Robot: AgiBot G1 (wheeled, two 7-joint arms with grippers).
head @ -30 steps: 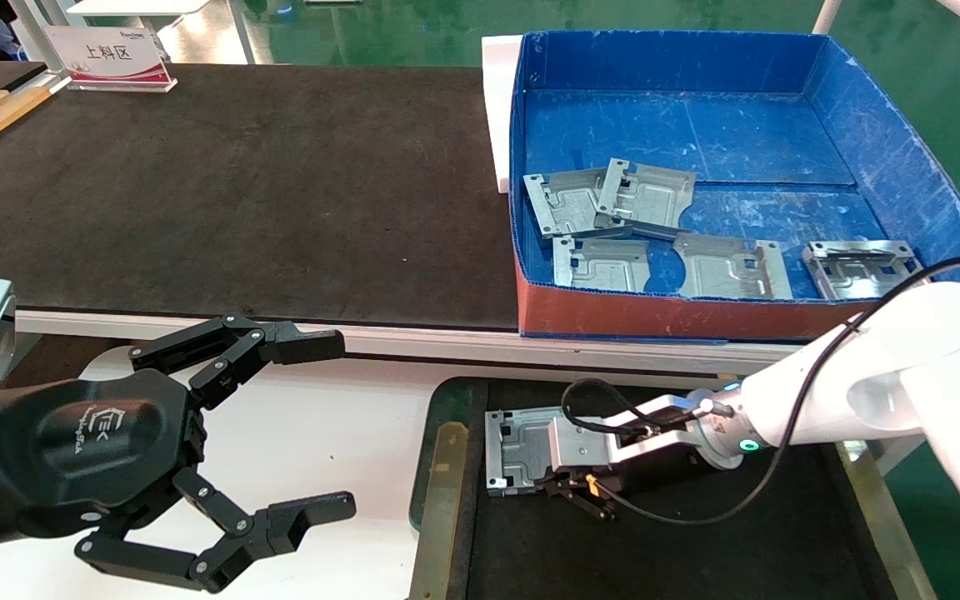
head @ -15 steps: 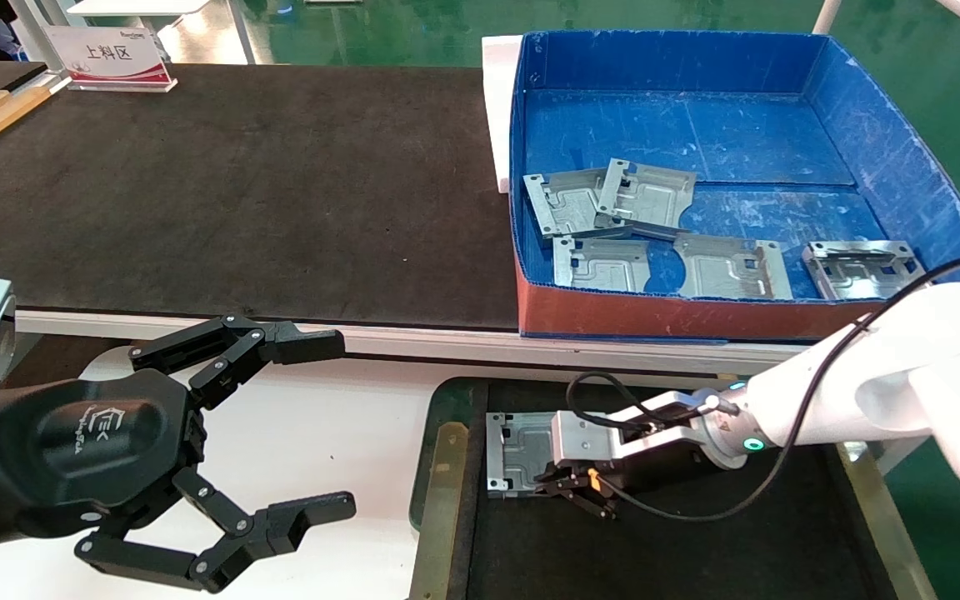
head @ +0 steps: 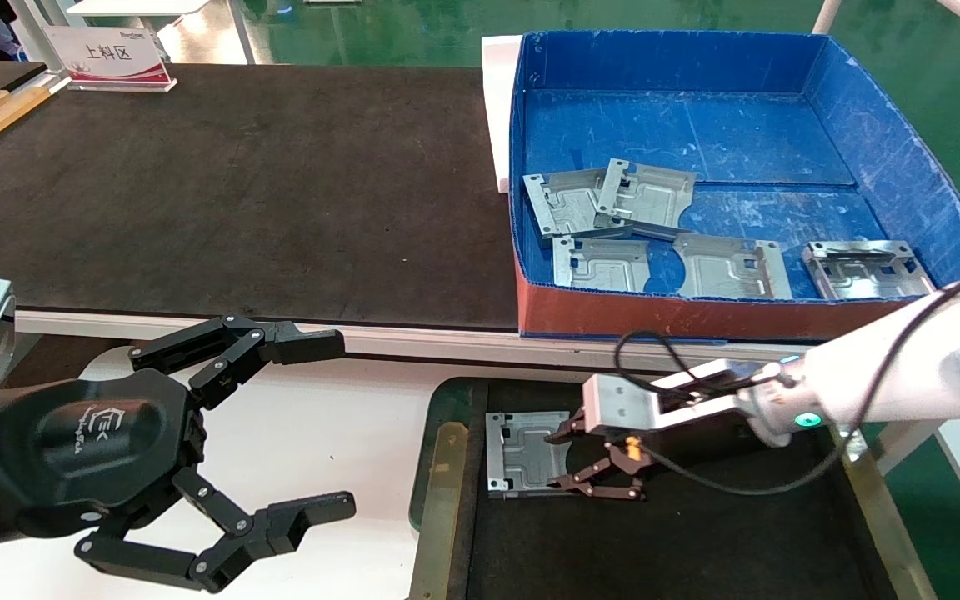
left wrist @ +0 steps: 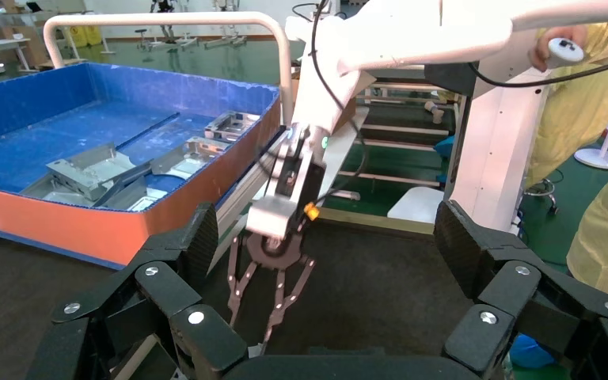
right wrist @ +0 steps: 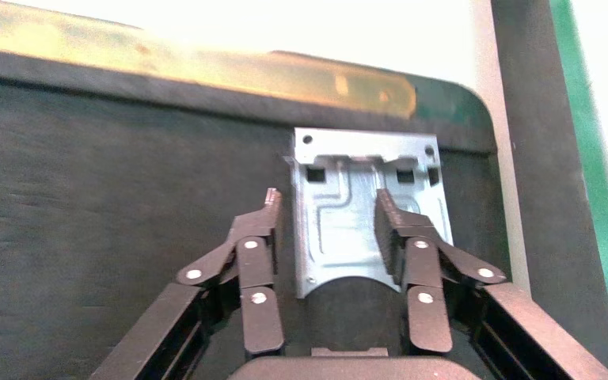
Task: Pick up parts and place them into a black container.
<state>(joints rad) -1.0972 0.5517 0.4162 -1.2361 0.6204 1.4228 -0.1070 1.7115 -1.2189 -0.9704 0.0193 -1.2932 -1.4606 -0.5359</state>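
Near the left end of the black container (head: 447, 467), close to its greenish rim, one metal plate (head: 522, 454) lies flat on the dark floor. The right gripper (head: 588, 458) sits just beside it with its fingers spread, one on each side of the plate's near edge and pinching nothing. Five more plates (head: 647, 233) wait in the blue box (head: 897, 167) on the far side, two of them overlapping. The left gripper (head: 313, 425) hangs idle over the white surface to the left, fingers wide apart. A likely risk is that a fingertip catches one of the bent tabs as the arm pulls away and drags the plate against the rim. The overlapped pair in the box could also come up together on the next pick.
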